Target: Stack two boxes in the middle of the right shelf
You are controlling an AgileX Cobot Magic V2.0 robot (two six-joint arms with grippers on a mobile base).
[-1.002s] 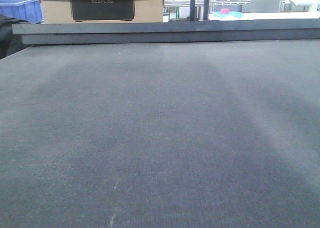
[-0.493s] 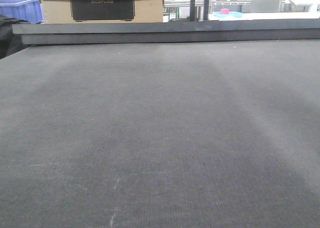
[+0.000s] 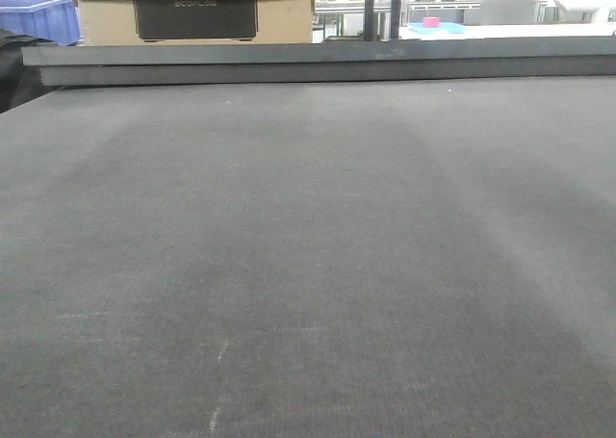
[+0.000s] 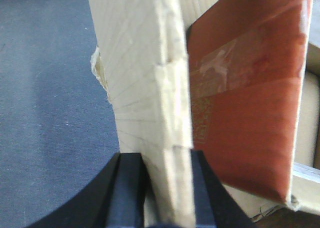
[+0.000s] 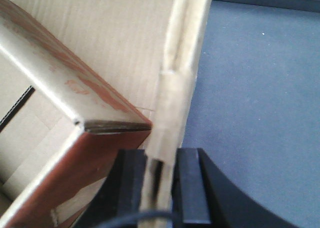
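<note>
Front view skims low across the grey table (image 3: 308, 265) — wrist views, close along carton (image 4: 140, 87) walls, share it.

My left gripper (image 4: 167, 163) and right gripper (image 5: 160, 160) are matt black. The carton (image 4: 140, 77) they hold is pale cream-tan, ribbed with fine corrugation lines, and its flap (image 4: 245, 112) is rust-brown, crossed by a cloudy, glossy band of tape (image 4: 235, 62) and mottled with brownish-red stains. The table (image 3: 308, 265) is dark grey with a fine woven grain and a few pale scratches; past it show a beige box (image 3: 101, 19) with a black panel (image 3: 195, 18), a blue bin (image 3: 38, 19) and a pink item (image 3: 430, 21) on turquoise.
</note>
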